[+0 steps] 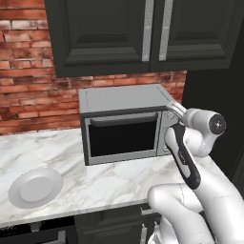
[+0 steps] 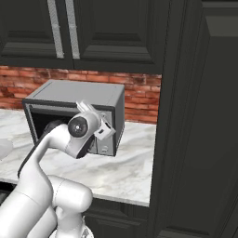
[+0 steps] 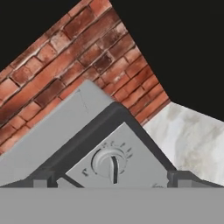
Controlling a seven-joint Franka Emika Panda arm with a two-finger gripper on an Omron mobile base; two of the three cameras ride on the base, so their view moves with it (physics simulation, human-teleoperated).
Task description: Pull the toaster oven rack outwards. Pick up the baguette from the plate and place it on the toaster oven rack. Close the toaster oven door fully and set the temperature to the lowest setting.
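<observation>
The toaster oven (image 1: pixel 125 98) (image 2: pixel 76 93) stands on the marble counter against the brick wall. Its toaster oven door (image 1: pixel 123 138) is shut, the bar handle along its top edge. The toaster oven rack and the baguette are hidden from view. The white plate (image 1: pixel 35 187) lies bare at the counter's front left. My gripper (image 1: pixel 170 110) (image 3: pixel 111 177) is open at the upper right corner of the oven, facing the knob panel. In the hand view the top knob (image 3: pixel 110 162) sits between the two fingertips (image 3: pixel 40 179), close in front of them and untouched.
Dark upper cabinets (image 1: pixel 143 33) hang just above the oven. A tall dark cabinet (image 2: pixel 200 139) closes off the right side next to the oven. The marble counter (image 1: pixel 119 181) stretches in front of the oven and to its left.
</observation>
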